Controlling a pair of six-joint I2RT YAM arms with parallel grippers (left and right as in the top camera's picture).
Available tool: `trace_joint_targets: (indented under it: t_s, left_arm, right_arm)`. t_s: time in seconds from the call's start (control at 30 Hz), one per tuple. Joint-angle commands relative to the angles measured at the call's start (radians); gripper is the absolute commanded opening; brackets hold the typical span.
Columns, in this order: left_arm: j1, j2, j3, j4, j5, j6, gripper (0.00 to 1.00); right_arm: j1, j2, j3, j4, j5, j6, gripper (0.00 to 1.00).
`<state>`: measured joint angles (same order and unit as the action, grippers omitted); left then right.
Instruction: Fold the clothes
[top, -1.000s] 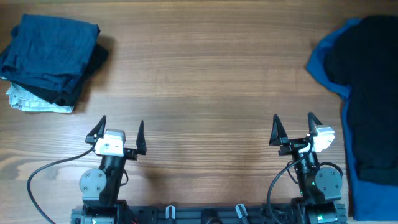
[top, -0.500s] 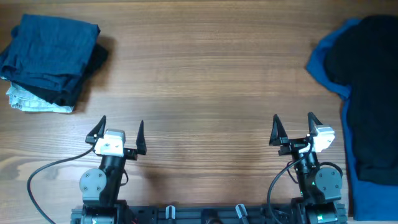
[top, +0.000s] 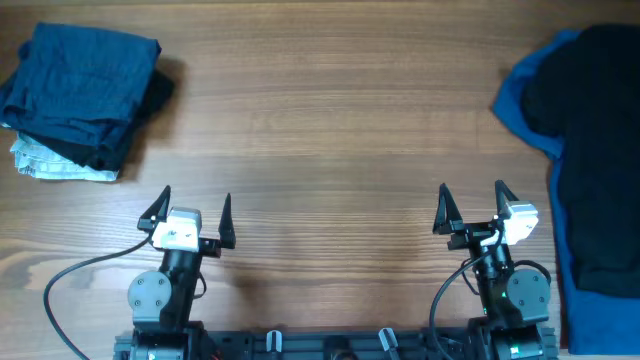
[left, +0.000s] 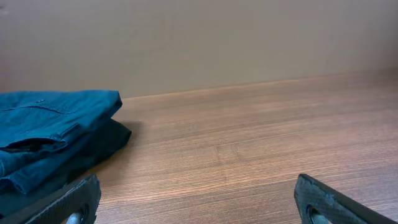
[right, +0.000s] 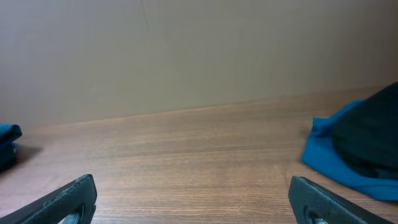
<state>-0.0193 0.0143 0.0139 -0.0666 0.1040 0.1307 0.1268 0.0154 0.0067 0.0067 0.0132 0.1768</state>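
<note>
Clothes exactly as before

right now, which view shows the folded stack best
Overhead. It shows the whole stack: navy piece on top, black piece under it, a pale one at the bottom. The left wrist view sees only its side, cut off at the frame edge. The right wrist view catches just a sliver at its left edge.
</note>
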Motion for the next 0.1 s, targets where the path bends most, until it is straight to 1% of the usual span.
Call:
trace_joint_targets:
  t_s: [0.0,0.07]
  left_arm:
    - [0.004,-0.008,-0.008,0.002,0.019,0.019,1.00]
    - [0.004,-0.008,-0.008,0.002,0.019,0.019,1.00]
  right_arm:
    - [-0.007,-0.008,-0.002,0.003,0.013,-0.017,1.00]
    - [-0.007,-0.008,-0.002,0.003,0.013,-0.017,1.00]
